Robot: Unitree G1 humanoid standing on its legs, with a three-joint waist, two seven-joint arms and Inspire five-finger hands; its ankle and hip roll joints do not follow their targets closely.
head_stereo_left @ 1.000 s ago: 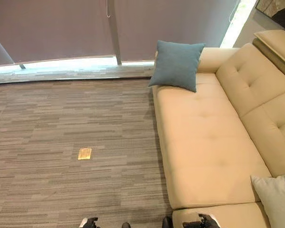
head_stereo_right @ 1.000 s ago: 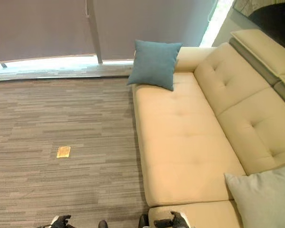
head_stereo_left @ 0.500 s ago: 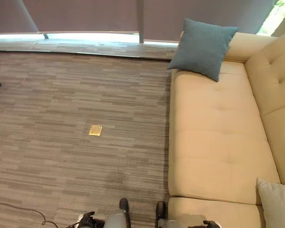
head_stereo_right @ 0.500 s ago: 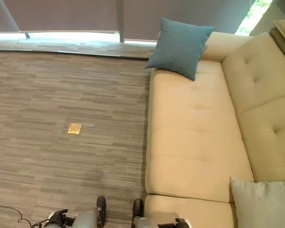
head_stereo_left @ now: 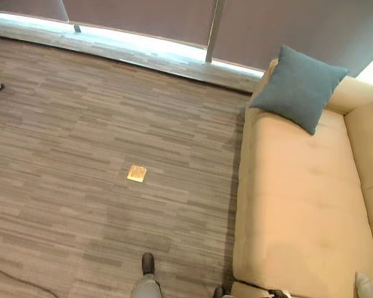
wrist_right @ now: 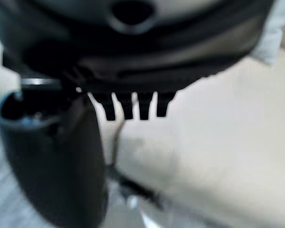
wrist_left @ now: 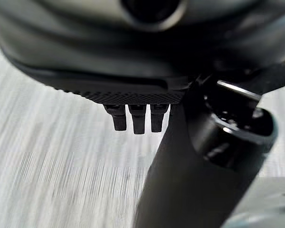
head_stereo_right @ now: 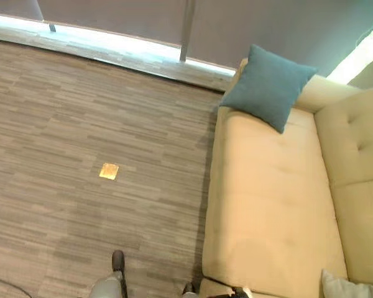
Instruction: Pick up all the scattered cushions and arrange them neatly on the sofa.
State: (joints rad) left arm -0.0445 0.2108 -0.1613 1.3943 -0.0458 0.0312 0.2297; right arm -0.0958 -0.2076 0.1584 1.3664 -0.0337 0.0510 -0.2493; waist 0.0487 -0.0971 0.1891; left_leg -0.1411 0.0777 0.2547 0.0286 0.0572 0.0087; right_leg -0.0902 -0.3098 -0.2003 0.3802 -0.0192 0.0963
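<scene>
Camera swung left; grey cushion (head_stereo_right: 351,288) cropped.

dark left hand (wrist_left: 147,66) up close, matte black casing with a finely ribbed strip along its edge, short squared-off black fingers (wrist_left: 138,118) in a row, thick rounded black thumb beside them with a glinting metal ring. right hand (wrist_right: 133,61) equally dark, same stubby fingers (wrist_right: 133,105), bulky thumb.

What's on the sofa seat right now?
A teal cushion leans at the sofa's far end, and a pale cushion's corner shows at the near end. The seat between looks bare; whatever lies under the cushions is covered.
</scene>
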